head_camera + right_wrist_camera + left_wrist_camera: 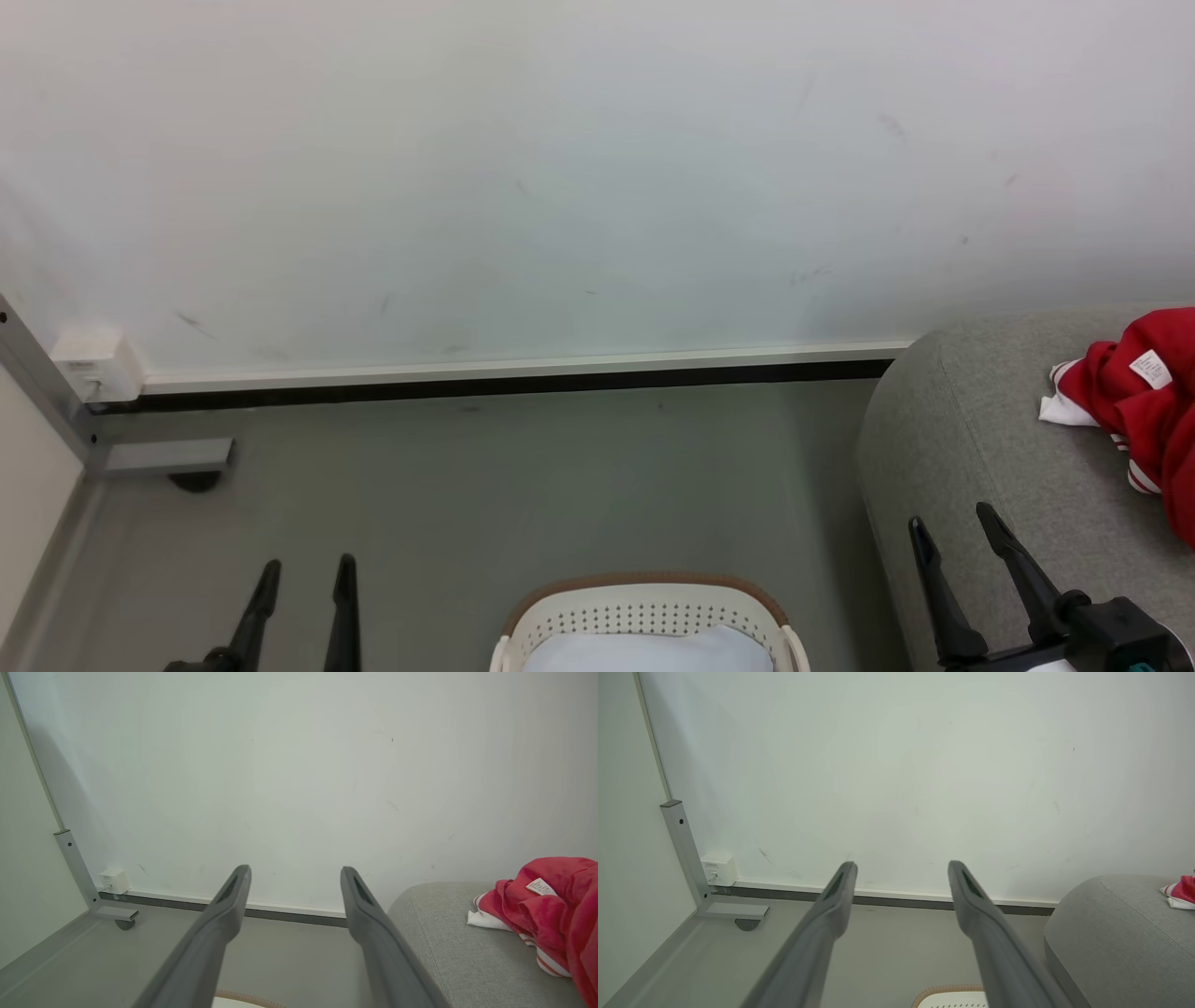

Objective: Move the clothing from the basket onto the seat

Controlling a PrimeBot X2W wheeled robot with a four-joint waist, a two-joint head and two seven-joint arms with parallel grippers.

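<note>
The clothing (1144, 411) lies heaped on the seat (971, 439), well in from its rounded left end, ahead and to the right of my right gripper (948, 516), which is the nearer one. The basket (644, 581) stands on the floor between my arms, with a white cloth (644, 649) inside. My right gripper and left gripper (310, 560) are both spread, touching nothing.

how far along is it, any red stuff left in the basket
Done: red clothing lies on the grey seat. In hand: nothing; the left gripper and right gripper are both open and empty. Left: probably little. The part of the basket in view holds a white cloth and no red, but its near half is cut off.
</note>
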